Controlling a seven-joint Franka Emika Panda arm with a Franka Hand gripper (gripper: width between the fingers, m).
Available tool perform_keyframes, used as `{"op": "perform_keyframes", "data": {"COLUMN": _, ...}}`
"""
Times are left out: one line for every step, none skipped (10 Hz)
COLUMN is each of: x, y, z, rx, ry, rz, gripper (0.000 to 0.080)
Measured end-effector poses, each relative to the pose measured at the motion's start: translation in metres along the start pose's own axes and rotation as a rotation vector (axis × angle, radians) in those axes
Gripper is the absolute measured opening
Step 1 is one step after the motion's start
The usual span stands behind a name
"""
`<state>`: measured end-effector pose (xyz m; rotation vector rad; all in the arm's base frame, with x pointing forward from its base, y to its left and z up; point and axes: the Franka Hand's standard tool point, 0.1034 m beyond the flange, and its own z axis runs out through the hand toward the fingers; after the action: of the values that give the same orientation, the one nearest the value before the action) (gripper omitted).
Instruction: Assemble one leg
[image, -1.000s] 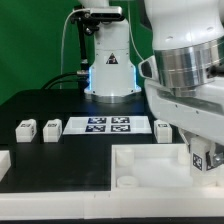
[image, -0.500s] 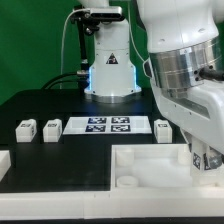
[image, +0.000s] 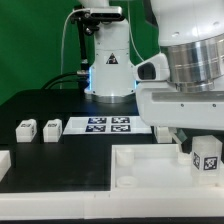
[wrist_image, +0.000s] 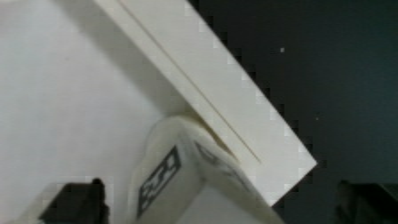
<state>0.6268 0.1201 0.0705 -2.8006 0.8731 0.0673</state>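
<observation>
A leg (image: 207, 160), a small white block with a black-and-white tag, stands upright at the white tray's (image: 140, 168) corner on the exterior view's right. My gripper (image: 197, 140) hangs just above it. In the wrist view the leg (wrist_image: 178, 172) rests against the tray's raised rim (wrist_image: 214, 90). It lies between my two dark fingertips (wrist_image: 75, 200), which stand wide apart, with a gap to the leg. My gripper (wrist_image: 219, 205) is open and holds nothing. Two more legs (image: 25, 128) (image: 51, 128) lie at the left.
The marker board (image: 107, 125) lies behind the tray. Another tagged leg (image: 163, 128) sits at its right end, partly behind my arm. A white block (image: 4, 160) sits at the left edge. A robot base with a blue light (image: 108, 70) stands at the back.
My hand has turned squarer to the camera. The leg that sat between the fingers now stands uncovered at the tray's corner.
</observation>
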Motion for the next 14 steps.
{"op": "perform_keyframes", "data": {"x": 0.0, "y": 0.0, "z": 0.0, "rx": -0.001, "ry": 0.0, "rz": -0.082, "gripper": 0.0648}}
{"op": "perform_keyframes", "data": {"x": 0.002, "y": 0.002, "z": 0.0, "rx": -0.008, "ry": 0.004, "rz": -0.247, "gripper": 0.0648}}
{"op": "perform_keyframes", "data": {"x": 0.006, "y": 0.004, "z": -0.001, "rx": -0.028, "ry": 0.011, "rz": -0.444, "gripper": 0.0649}}
{"op": "perform_keyframes", "data": {"x": 0.01, "y": 0.004, "z": -0.002, "rx": -0.039, "ry": 0.019, "rz": -0.595, "gripper": 0.0649}}
{"op": "perform_keyframes", "data": {"x": 0.011, "y": 0.004, "z": -0.002, "rx": -0.04, "ry": 0.029, "rz": -0.672, "gripper": 0.0649}}
{"op": "perform_keyframes", "data": {"x": 0.011, "y": 0.004, "z": -0.002, "rx": -0.039, "ry": 0.028, "rz": -0.658, "gripper": 0.0649}}
{"op": "perform_keyframes", "data": {"x": 0.011, "y": 0.004, "z": -0.002, "rx": -0.038, "ry": 0.029, "rz": -0.62, "gripper": 0.0543}}
{"op": "perform_keyframes", "data": {"x": 0.011, "y": 0.004, "z": -0.002, "rx": -0.037, "ry": 0.029, "rz": -0.6, "gripper": 0.0543}}
{"op": "perform_keyframes", "data": {"x": 0.01, "y": 0.004, "z": -0.001, "rx": -0.034, "ry": 0.03, "rz": -0.488, "gripper": 0.0364}}
{"op": "perform_keyframes", "data": {"x": 0.013, "y": 0.006, "z": -0.002, "rx": -0.034, "ry": 0.036, "rz": -0.356, "gripper": 0.0294}}
{"op": "perform_keyframes", "data": {"x": 0.014, "y": 0.007, "z": -0.002, "rx": -0.033, "ry": 0.039, "rz": -0.217, "gripper": 0.0294}}
{"op": "perform_keyframes", "data": {"x": 0.014, "y": 0.008, "z": -0.002, "rx": -0.034, "ry": 0.042, "rz": -0.046, "gripper": 0.0294}}
{"op": "perform_keyframes", "data": {"x": 0.014, "y": 0.009, "z": -0.002, "rx": -0.036, "ry": 0.046, "rz": 0.16, "gripper": 0.0294}}
{"op": "perform_keyframes", "data": {"x": 0.013, "y": 0.01, "z": -0.001, "rx": -0.03, "ry": 0.042, "rz": 0.37, "gripper": 0.0294}}
